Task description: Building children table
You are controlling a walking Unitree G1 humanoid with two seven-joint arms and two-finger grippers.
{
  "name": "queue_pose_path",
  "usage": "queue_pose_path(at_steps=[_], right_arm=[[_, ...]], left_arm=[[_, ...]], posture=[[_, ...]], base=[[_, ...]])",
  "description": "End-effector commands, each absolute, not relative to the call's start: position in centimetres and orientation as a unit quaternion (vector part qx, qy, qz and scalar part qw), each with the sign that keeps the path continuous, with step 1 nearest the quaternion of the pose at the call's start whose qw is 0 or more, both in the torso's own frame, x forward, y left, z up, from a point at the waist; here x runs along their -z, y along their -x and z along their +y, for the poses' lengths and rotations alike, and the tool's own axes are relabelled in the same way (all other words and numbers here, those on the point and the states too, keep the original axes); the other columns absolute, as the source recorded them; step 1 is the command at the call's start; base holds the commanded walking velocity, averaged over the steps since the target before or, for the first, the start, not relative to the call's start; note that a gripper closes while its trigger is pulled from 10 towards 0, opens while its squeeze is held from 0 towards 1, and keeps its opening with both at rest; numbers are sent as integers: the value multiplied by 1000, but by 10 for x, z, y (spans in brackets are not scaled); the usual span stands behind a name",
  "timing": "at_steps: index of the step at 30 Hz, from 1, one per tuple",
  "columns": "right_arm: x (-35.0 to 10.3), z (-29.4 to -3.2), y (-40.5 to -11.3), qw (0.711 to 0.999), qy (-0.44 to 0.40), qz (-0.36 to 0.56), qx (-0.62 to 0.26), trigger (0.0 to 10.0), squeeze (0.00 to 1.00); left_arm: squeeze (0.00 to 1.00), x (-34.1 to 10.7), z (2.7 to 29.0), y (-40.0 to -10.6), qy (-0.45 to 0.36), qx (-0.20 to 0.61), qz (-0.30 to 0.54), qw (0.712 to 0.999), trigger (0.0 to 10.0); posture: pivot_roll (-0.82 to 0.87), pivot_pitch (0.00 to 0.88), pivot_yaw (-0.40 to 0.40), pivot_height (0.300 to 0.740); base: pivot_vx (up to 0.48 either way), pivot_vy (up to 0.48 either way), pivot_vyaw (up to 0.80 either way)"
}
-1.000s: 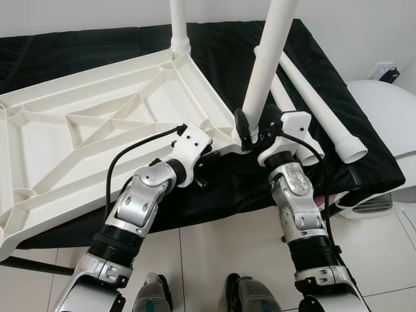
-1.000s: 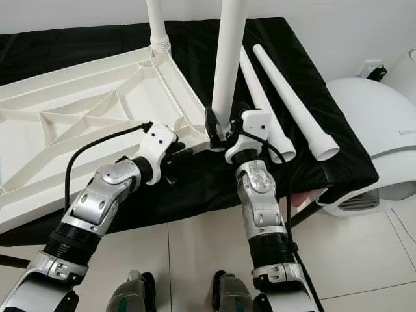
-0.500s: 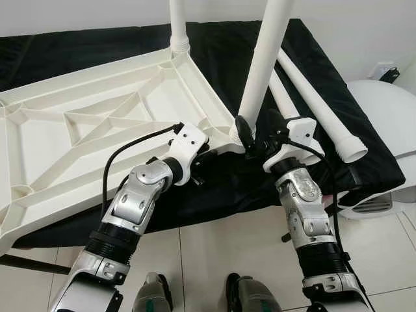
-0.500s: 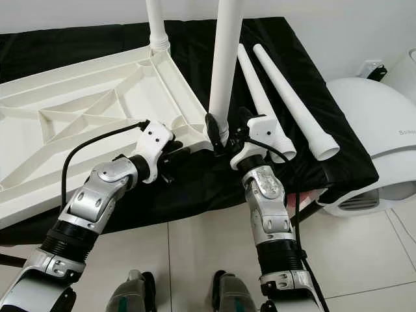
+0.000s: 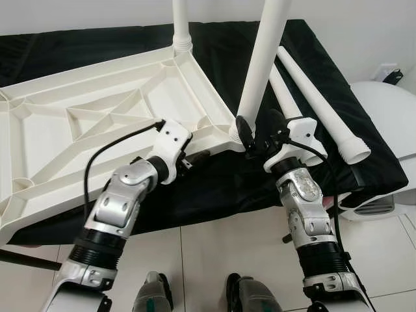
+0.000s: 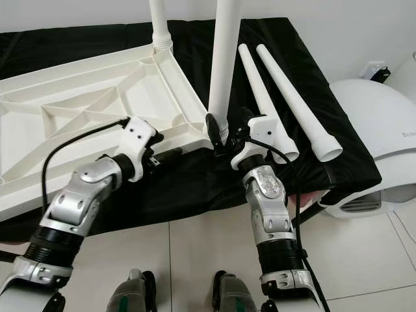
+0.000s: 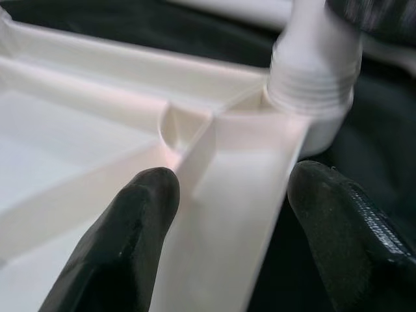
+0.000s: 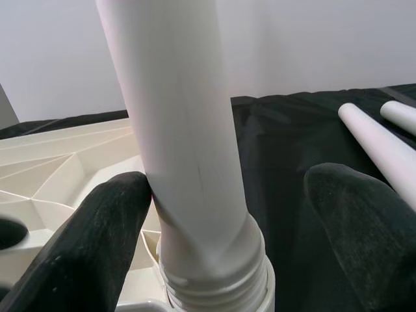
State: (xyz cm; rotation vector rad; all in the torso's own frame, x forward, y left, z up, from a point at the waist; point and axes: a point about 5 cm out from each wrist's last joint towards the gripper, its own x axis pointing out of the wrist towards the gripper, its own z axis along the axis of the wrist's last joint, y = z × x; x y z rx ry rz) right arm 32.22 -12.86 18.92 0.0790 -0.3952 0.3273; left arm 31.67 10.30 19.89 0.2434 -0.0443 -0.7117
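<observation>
The step in hand is judged to be seating a leg: at the near right corner of the inverted tabletop [image 5: 97, 123] on the black-draped worktop [image 5: 214, 188], the upright leg [image 5: 260, 65] is straddled at its threaded base by the spread, unclamped right gripper [image 5: 255, 130]. The left gripper [image 7: 227, 214] is held open astride the near rim. Regripping and further turning appear required; beyond, a far-corner leg [image 5: 180, 26] stands fitted and two spare legs [image 5: 318, 104] lie toward the right edge.

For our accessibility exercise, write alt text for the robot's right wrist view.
An upright white table leg stands in its threaded socket between the right gripper's open black fingers. Two loose legs lie on black cloth beyond.
</observation>
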Motion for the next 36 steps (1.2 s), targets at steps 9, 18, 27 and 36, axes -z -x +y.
queue_pose_path(at_steps=[9,18,27,36], right_arm=[[-188,-125,-326,966,-47,-194,-165,10000,0],[-183,-125,-330,966,-48,-189,-170,10000,0],[-183,-127,-333,968,-55,-189,-156,10000,0],[-180,-124,-331,968,-56,-185,-162,10000,0]], left_arm=[[0,-210,120,-314,-10,318,-53,946,10000],[0,-198,154,-330,15,153,-52,987,10000],[0,-200,173,-329,-12,21,-73,997,10000],[0,-197,151,-323,-26,56,-106,992,10000]], posture=[[83,180,-20,740],[81,173,-20,740],[71,153,-19,740],[55,155,-30,740]], base=[[0,0,0],[0,0,0],[0,0,0],[0,0,0]])
